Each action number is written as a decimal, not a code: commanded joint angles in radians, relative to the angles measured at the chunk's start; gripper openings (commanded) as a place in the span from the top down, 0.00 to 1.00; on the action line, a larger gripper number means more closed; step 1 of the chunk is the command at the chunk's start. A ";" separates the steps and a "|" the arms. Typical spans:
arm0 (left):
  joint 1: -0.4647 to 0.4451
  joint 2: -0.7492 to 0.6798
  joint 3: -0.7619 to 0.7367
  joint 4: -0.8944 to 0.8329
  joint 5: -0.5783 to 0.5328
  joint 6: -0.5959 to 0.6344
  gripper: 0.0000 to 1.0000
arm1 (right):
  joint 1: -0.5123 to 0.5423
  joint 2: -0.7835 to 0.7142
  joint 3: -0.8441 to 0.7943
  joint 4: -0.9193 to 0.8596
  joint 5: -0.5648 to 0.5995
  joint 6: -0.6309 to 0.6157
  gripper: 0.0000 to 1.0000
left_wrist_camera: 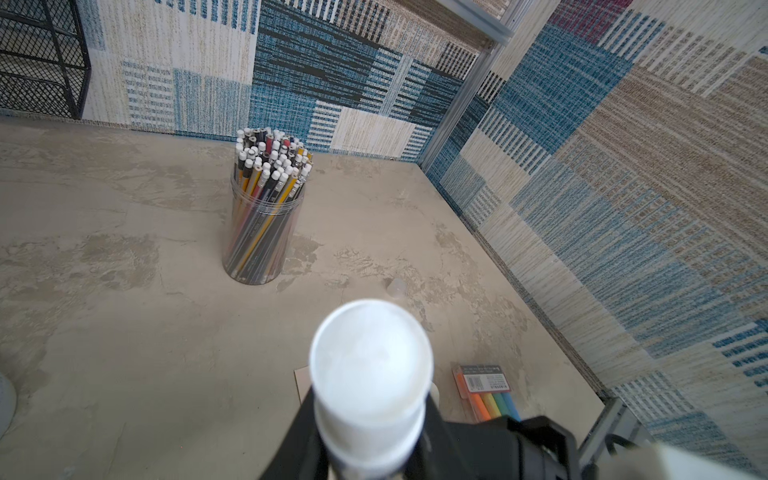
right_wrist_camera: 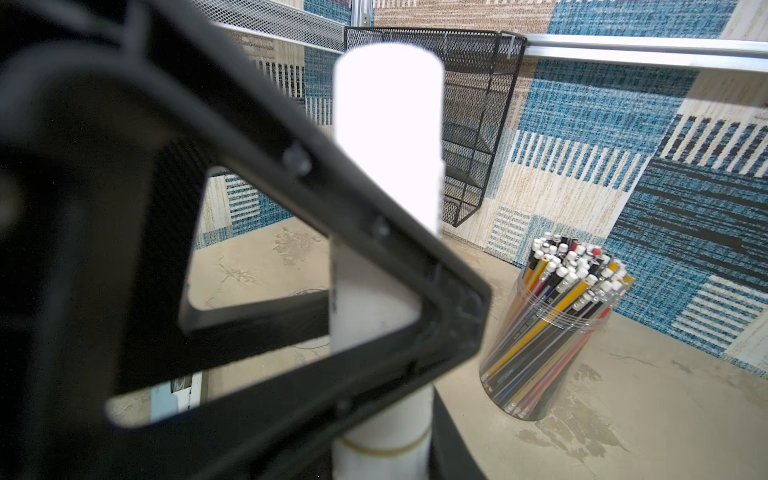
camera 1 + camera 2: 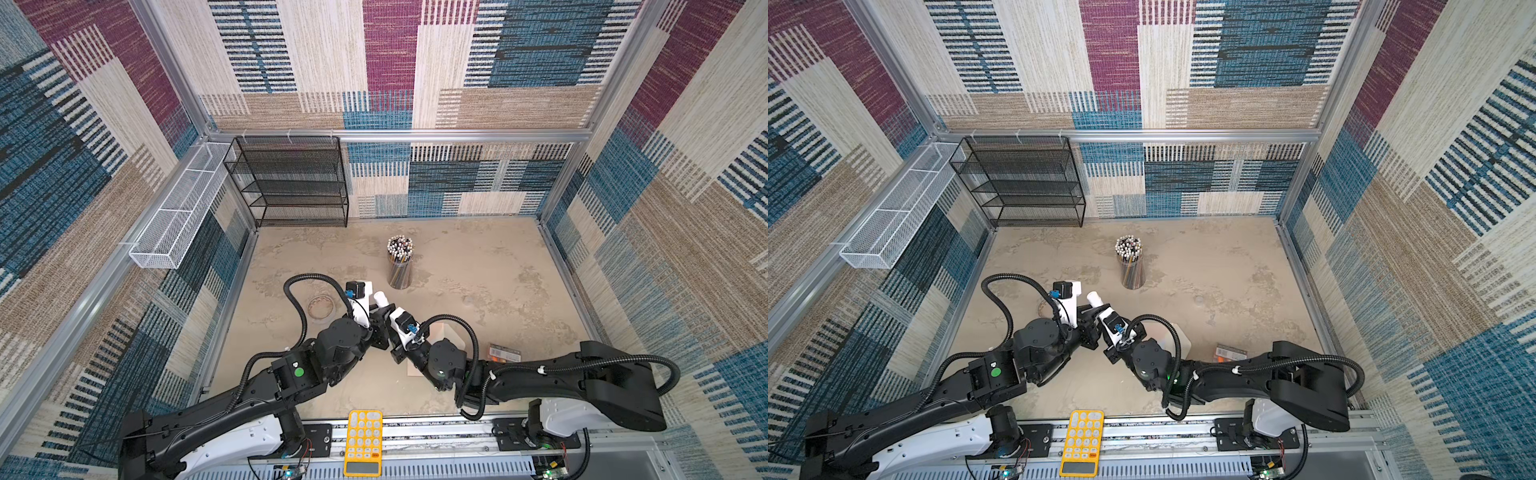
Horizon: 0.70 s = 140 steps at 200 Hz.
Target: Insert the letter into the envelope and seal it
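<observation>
- Glue stick [image 3: 381, 300], a white tube, is raised above the table [image 3: 498, 270] between the two arms, near the pencil jar [image 3: 400, 266].
- Left gripper [image 1: 370, 453] is closed narrowly across the tube's middle.
- Right gripper [image 3: 391, 315] pinches the tube's base.
- Envelope [image 3: 451, 332] lies flat on the table under the right wrist, near the highlighter pack [image 3: 505, 353].
- Letter cannot be picked out; the arm covers most of the envelope.
</observation>
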 commanded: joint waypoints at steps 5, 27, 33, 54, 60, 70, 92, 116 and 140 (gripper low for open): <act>-0.001 0.010 -0.001 -0.008 0.034 -0.016 1.00 | 0.002 -0.039 -0.002 0.030 -0.091 0.011 0.85; 0.000 0.017 0.002 -0.028 0.077 -0.013 1.00 | 0.002 -0.094 -0.013 0.001 -0.178 0.027 0.87; 0.000 0.015 -0.001 -0.029 0.093 -0.010 1.00 | 0.002 -0.115 -0.017 -0.013 -0.208 0.036 0.87; 0.000 0.000 -0.020 -0.020 0.154 -0.002 1.00 | 0.002 -0.186 -0.025 -0.079 -0.342 0.065 0.88; 0.002 -0.010 -0.032 -0.006 0.179 0.005 1.00 | 0.002 -0.207 -0.025 -0.103 -0.385 0.077 0.88; 0.003 -0.029 -0.053 0.014 0.228 0.015 1.00 | 0.002 -0.241 -0.031 -0.135 -0.461 0.096 0.89; 0.004 -0.067 -0.077 0.019 0.348 0.040 1.00 | -0.001 -0.326 -0.056 -0.180 -0.586 0.149 0.90; 0.003 -0.098 -0.092 0.014 0.489 0.071 1.00 | -0.005 -0.401 -0.070 -0.236 -0.701 0.200 0.90; 0.002 -0.141 -0.135 0.057 0.607 0.079 1.00 | -0.008 -0.458 -0.088 -0.246 -0.826 0.242 0.90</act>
